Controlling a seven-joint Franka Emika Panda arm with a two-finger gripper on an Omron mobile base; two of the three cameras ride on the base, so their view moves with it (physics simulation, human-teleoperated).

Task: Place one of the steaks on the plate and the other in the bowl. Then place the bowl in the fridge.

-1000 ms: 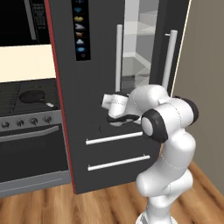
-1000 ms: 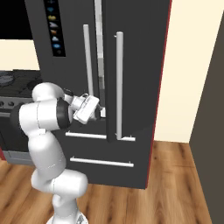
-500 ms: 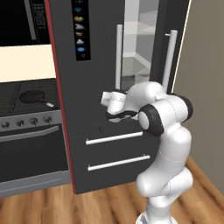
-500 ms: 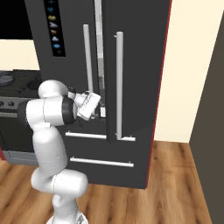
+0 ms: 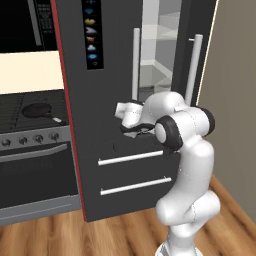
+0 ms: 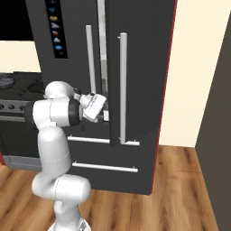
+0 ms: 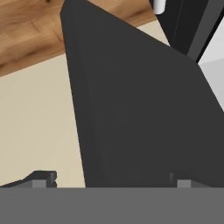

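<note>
pincer point(image 7: 109, 183) spread wide, holding nothing | I'm working at the fridge point(image 5: 115, 100) door point(image 6: 135, 67), standing ajar | bowl, steaks unseen, progress unclear | likely closing or finishing

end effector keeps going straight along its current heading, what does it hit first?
Most likely the fridge: in the hand view its dark door stands right ahead of the open end effector. Depth is unclear.

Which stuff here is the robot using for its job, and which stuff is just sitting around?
For the job:
- fridge, its right door partly open, shelves showing in the gap
- gripper, open, at the edge of that door, holding nothing

Just sitting around:
- frying pan on the stove
- oven beside the fridge
</note>
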